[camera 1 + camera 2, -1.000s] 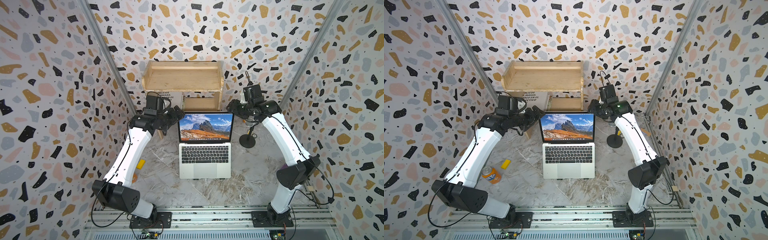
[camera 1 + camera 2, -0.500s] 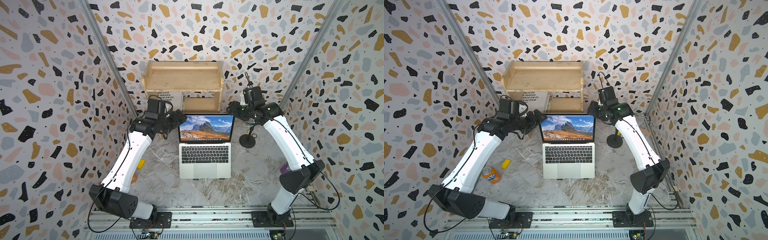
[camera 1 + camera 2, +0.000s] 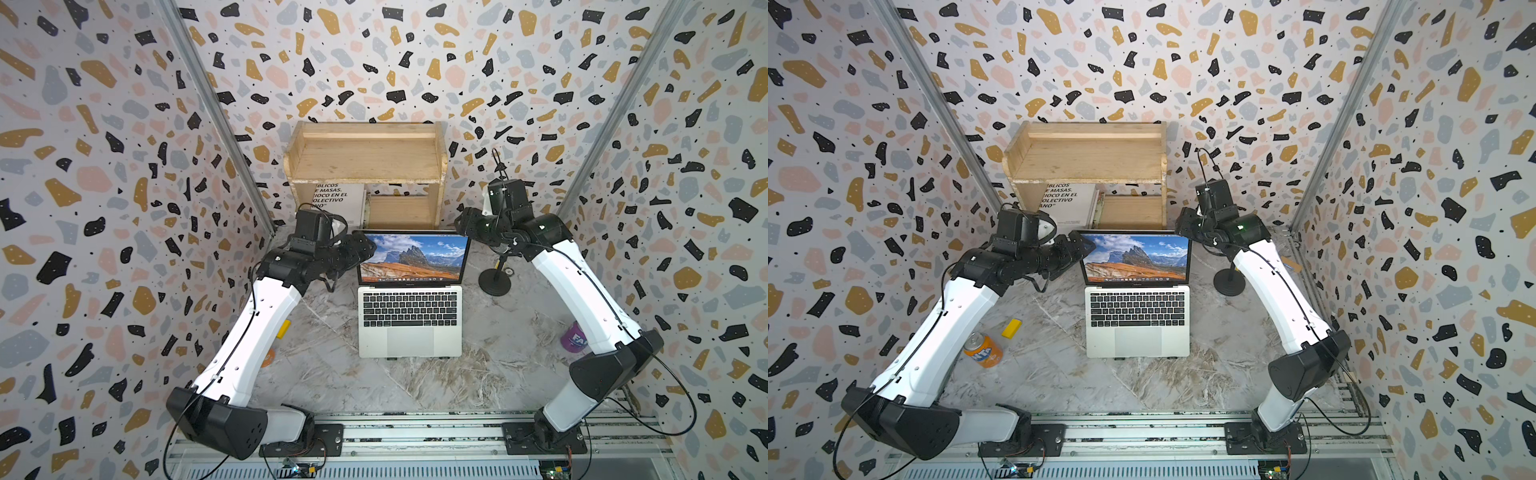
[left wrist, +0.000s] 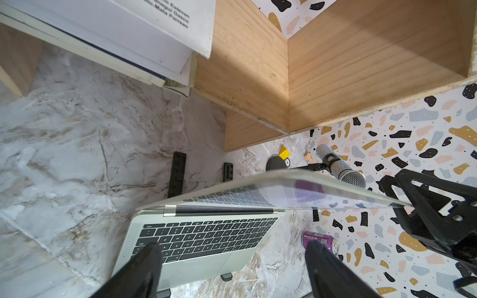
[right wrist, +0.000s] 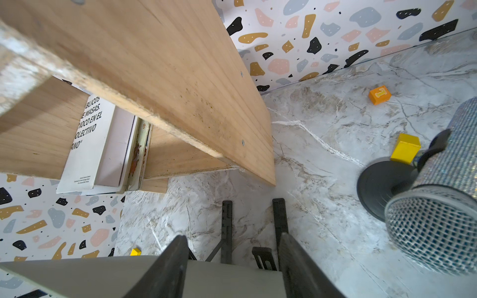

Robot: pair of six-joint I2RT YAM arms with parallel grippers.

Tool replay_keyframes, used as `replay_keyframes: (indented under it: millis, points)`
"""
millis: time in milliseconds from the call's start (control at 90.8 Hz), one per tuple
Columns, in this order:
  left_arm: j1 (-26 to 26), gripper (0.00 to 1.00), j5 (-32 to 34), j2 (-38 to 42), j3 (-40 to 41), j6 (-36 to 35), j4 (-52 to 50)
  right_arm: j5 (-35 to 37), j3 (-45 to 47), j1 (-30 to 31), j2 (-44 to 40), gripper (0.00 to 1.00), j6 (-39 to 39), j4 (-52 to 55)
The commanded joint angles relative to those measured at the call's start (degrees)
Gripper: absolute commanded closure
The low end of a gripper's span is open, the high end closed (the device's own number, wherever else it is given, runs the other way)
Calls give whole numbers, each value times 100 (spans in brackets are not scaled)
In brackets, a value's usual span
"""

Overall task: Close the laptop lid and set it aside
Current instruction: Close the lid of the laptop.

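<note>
The left gripper (image 4: 232, 249) is open. Its 2 black fingers (image 4: 144, 268) stand wide apart and hold nothing. In both top views it sits at the upper left corner of the laptop lid (image 3: 413, 257). I cannot tell if it touches the lid.

The right gripper (image 5: 232, 237) is open too. Its 2 fingers are apart, and the silver back of the lid shows in the gap. In both top views it sits at the lid's upper right corner. I cannot tell if it touches.

The laptop (image 3: 409, 324) is in the middle of the frame in both top views, on the marble table (image 3: 332, 382). It is open. The lid stands up and leans back a little, and the screen shows a mountain picture. The black bars of a stand (image 5: 227, 227) show under and behind the laptop.

The 2 white arms reach in from the lower left and lower right of the frame.

A wooden shelf (image 3: 365, 158) stands behind the laptop, in the upper middle. A white book (image 3: 336, 199) with black letters stands under it.

A microphone (image 4: 353, 178) on a round black base is just right of the laptop. A purple can (image 3: 575, 336) is at the right, close by the right arm. In a top view, an orange can (image 3: 984, 351) and a yellow block (image 3: 1011, 328) lie left of the laptop.
</note>
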State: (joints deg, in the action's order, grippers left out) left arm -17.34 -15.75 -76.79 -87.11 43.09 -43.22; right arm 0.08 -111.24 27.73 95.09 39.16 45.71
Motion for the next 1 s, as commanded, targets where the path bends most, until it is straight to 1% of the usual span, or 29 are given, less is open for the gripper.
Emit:
replay_keyframes:
  millis: [0, 110, 176, 264, 363, 628, 837, 991]
  points:
    - [-23, 12, 64, 264, -107, -1, 205, 96, 133, 62, -113, 39, -198, 501]
    - [-23, 9, 162, 377, -397, -35, 87, 98, 120, 59, -90, 39, -198, 500]
    - [-2, 6, 389, 374, -598, -128, -17, 85, 120, 64, -91, 39, -200, 505]
    - [10, 5, 825, 268, -859, -319, -172, 84, 136, 63, -111, 39, -198, 501]
    - [72, 3, 1078, 77, -1120, -412, -300, 123, 160, 66, -169, 39, -207, 496]
    - [122, 3, 1179, -488, -1619, -372, -418, 100, 190, 74, -201, 40, -201, 451]
    - [120, 2, 1297, -713, -1719, -391, -415, 86, 325, 88, -256, 40, -172, 337]
    - [123, 3, 1265, -792, -1701, -413, -412, 80, 323, 129, -254, 40, -175, 331]
